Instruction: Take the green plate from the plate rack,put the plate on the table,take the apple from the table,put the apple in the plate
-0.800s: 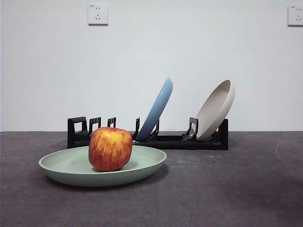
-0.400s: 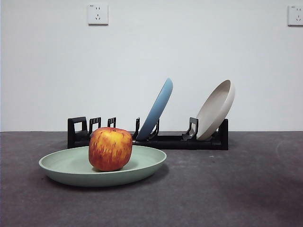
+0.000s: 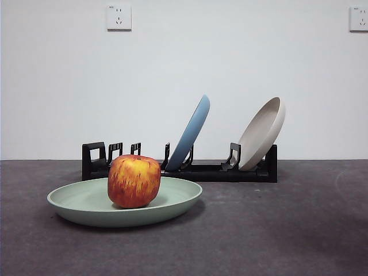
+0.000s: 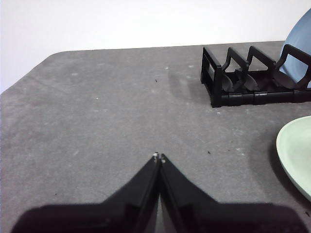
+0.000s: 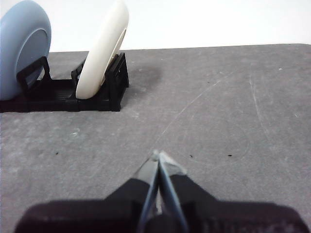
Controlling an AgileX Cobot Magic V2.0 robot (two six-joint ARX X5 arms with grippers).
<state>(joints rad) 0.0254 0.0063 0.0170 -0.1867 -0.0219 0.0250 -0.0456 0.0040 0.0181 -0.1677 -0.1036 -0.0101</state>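
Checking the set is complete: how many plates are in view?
3. The green plate lies on the table with the apple in it; the blue plate and beige plate lean in the rack.
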